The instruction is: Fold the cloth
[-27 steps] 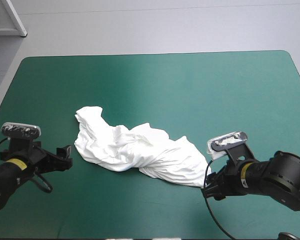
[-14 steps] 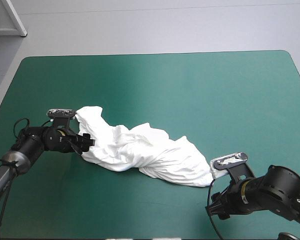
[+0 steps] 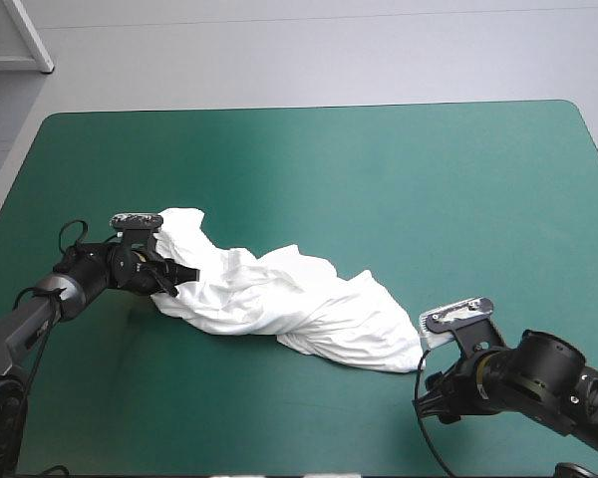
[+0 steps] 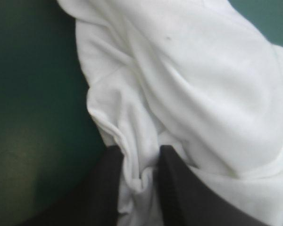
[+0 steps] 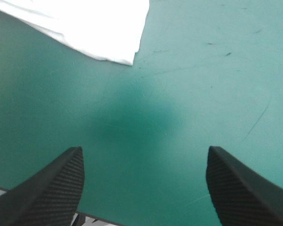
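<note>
One fold sits pinched in the left pincer (image 4: 141, 157), at the left end of the crumpled T-shirt (image 3: 279, 299), mid-worktop (image 3: 399, 179). The right pincer (image 5: 145, 150) gapes wide, empty, near its other end. Best to reach in squarely before pinching.

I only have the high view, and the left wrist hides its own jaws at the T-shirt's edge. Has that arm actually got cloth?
Observer: Yes. In the left wrist view, the left gripper is shut on a bunched fold of the T-shirt.
Operator: And the right one? Its wrist blocks my view too.
Observer: The right gripper is open, jaws wide apart, with only the teal-green cover between them.
Operator: Where is the T-shirt relative to it?
Observer: One T-shirt corner lies flat on the cover ahead of the jaws, clear of them and not between them.
</note>
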`<state>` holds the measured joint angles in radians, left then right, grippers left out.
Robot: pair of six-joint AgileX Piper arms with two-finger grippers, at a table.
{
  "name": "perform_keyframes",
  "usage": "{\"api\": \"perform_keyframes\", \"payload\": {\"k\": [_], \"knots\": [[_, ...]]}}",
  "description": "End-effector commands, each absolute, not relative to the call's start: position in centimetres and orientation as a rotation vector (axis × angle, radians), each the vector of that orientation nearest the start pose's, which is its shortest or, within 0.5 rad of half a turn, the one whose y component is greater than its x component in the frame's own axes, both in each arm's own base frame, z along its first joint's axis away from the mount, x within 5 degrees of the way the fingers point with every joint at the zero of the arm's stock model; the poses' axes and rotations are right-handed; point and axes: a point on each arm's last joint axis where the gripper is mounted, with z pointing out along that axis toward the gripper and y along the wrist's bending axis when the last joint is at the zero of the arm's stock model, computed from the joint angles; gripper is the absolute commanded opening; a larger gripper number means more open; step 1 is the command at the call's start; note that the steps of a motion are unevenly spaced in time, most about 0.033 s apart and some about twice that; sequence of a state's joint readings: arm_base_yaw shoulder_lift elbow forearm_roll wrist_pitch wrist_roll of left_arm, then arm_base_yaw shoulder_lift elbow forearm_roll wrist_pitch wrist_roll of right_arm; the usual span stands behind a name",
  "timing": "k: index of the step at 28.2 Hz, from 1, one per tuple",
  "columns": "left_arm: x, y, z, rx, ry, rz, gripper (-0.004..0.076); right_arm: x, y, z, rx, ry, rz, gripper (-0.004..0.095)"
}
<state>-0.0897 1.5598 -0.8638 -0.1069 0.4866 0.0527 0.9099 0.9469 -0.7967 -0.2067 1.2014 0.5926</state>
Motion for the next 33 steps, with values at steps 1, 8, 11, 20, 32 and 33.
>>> {"api": "perform_keyframes", "payload": {"k": [1, 8, 11, 20, 32, 33], "knots": [[28.8, -3.1, 19.8, 0.080, 2.729, -0.110, -0.0005, 11.7, 12.0, 29.7, -0.542, 2.660, 0.112, 0.0669], [28.7, -3.1, 19.8, 0.095, 2.738, -0.107, -0.0006, 15.0, 15.7, 25.8, -0.625, 2.673, 0.023, 0.0669], [28.7, -3.1, 19.8, 0.103, 2.735, -0.105, -0.0006, 16.3, 16.3, 24.4, -0.601, 2.709, 0.008, 0.0669], [28.8, -3.1, 19.8, 0.117, 2.732, -0.099, -0.0006, 18.2, 16.9, 21.7, -0.586, 2.796, 0.049, 0.0451], [27.6, -2.9, 29.2, 0.137, 2.466, -0.099, -0.0008, 18.7, 15.8, 28.5, -0.543, 2.587, 0.050, -0.0015], [27.4, -2.9, 31.1, 0.141, 2.422, -0.097, -0.0008, 18.6, 15.2, 30.3, -0.529, 2.545, 0.018, -0.0015]]}}
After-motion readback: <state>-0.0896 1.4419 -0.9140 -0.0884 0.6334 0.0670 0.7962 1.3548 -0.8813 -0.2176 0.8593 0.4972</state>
